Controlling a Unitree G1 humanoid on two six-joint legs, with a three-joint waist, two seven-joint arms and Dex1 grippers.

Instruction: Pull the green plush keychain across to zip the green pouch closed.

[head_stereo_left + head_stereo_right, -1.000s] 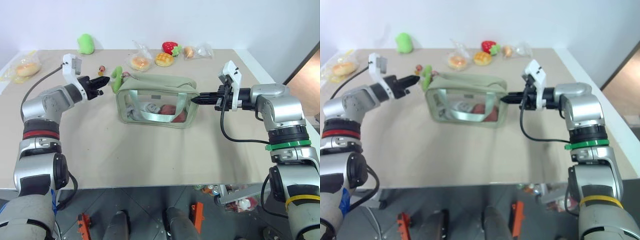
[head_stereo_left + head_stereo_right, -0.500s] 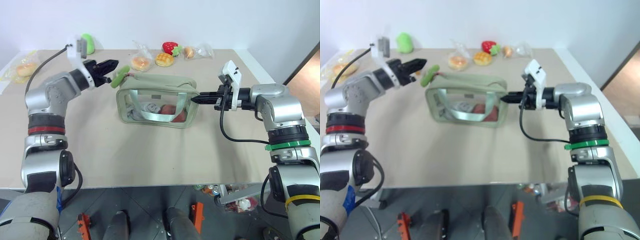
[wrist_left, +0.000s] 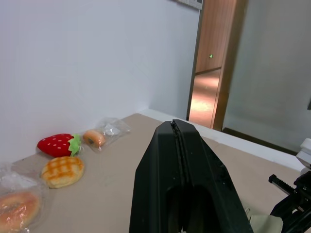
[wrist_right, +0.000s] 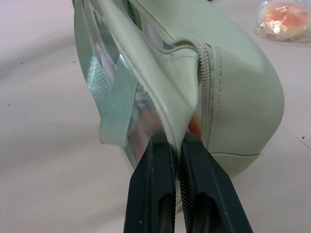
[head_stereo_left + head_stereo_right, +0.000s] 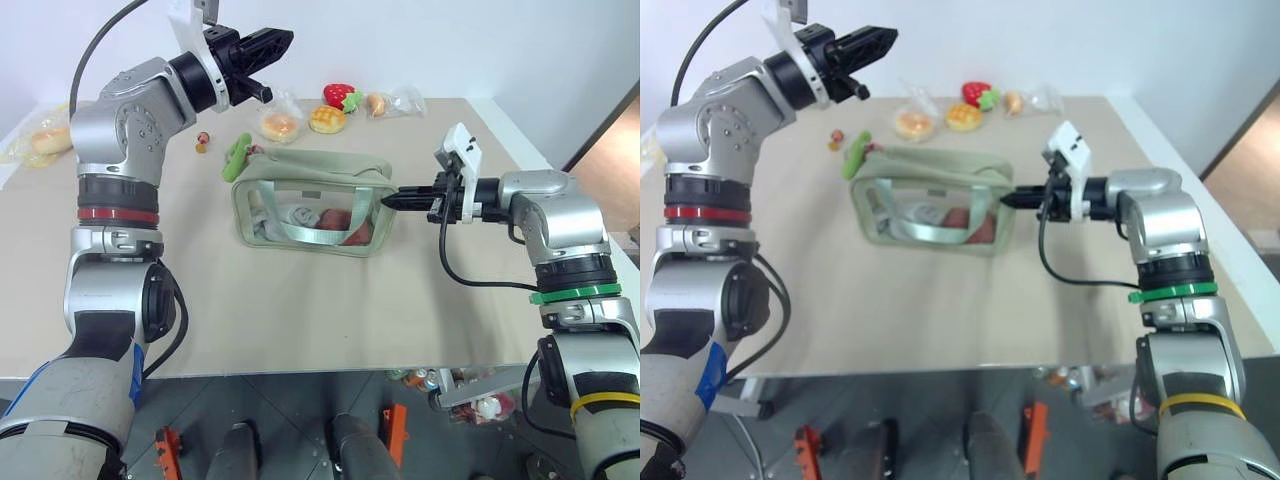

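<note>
The boxy sage-green fabric pouch with clear plastic side panels [image 5: 312,205] sits just above the middle of the head views on the tan tabletop [image 5: 300,300], its long axis running left to right across the frame with a slight tilt down toward the right. Its green webbing strap handle [image 5: 318,232] loops across the near clear panel. At the pouch's upper-left end lies the small lime-green ring-shaped plush keychain [image 5: 236,156], stretched up and to the left, away from the pouch, resting on the table with no gripper on it.

The right gripper [image 5: 392,199] reaches in from the right of the frame, its two black fingers [image 4: 151,194] pinched together on the pouch's right end, clamping a fold of green fabric beside the zipper end. The left gripper [image 5: 280,38] is raised in the upper left of the frame, above the table's far edge, fingers pressed together with nothing between them, pointing right.
</note>
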